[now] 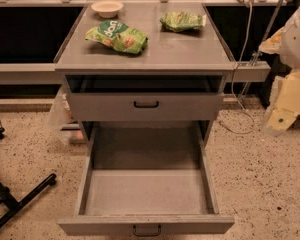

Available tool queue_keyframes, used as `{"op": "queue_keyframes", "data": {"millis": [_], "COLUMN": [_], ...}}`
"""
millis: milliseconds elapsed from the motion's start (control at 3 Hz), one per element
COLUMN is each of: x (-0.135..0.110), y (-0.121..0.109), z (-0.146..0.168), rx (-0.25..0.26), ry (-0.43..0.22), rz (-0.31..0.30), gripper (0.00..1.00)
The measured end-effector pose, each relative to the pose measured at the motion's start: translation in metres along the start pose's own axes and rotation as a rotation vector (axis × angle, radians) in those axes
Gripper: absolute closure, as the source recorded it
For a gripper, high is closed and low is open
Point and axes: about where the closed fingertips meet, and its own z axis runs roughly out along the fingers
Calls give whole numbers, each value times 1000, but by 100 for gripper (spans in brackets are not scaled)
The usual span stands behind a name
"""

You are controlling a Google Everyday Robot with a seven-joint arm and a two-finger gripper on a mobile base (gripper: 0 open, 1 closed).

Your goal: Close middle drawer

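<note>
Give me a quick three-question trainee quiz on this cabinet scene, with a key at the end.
1. True or false: the middle drawer is pulled far out and its tray is empty.
2. What lies on the cabinet top along with the white bowl? A) two green snack bags B) a red can C) an apple
3. Fill in: the robot's hand is at the picture's ____ edge, apart from the drawer.
Key: 1 false; 2 A; 3 right.
</note>
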Motion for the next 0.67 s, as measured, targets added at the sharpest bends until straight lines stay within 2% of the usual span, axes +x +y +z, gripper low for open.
{"op": "queue_keyframes", "data": {"millis": [333,667], "x": [0,1], "y": [0,12], "z": [0,13], "rx": [0,-9], "ry": [0,6], "rz": [0,30], "gripper": [0,0]}}
